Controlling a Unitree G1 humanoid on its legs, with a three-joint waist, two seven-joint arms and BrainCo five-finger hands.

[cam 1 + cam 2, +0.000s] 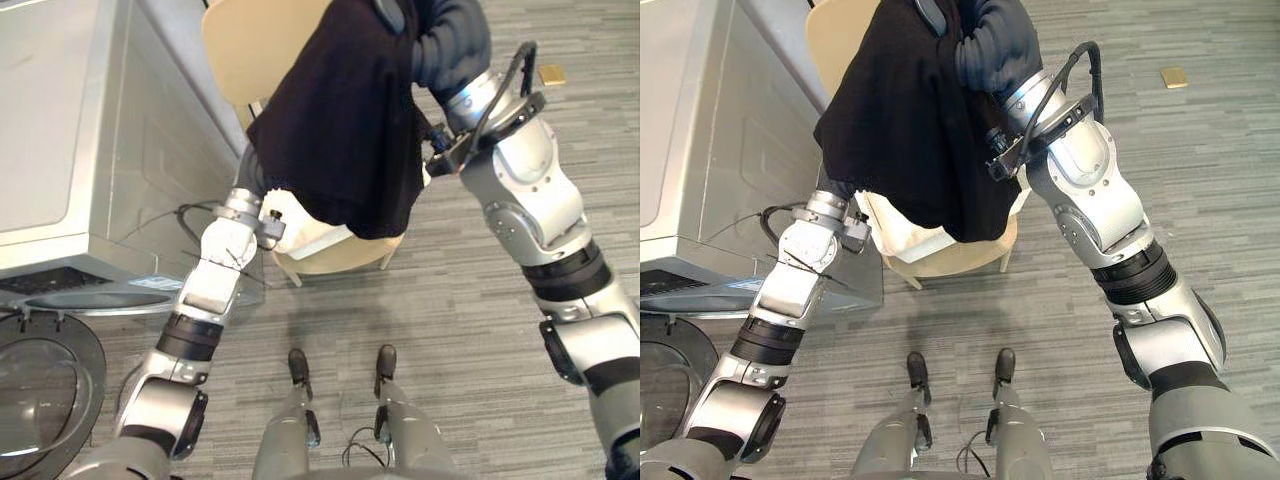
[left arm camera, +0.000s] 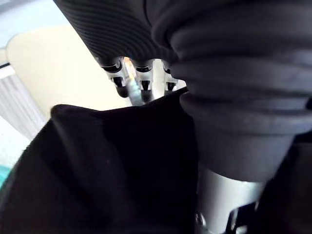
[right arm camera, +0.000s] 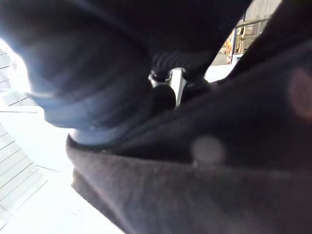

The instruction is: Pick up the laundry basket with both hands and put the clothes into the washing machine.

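Left hand and right hand buried in black garment
Washing machine lies left, nearer the left hand; fingers cloth-covered, grip cannot be told

Dark garment very close, lying against the right hand; ribbed cover shows past the cloth's fold. Bright pale lined surface beside.

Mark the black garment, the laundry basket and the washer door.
black garment (image 1: 340,130): left eye view, middle of the draped cloth.
laundry basket (image 1: 245,50): left eye view, bare white wall just below the cloth.
washer door (image 1: 45,395): left eye view, round glass pane.
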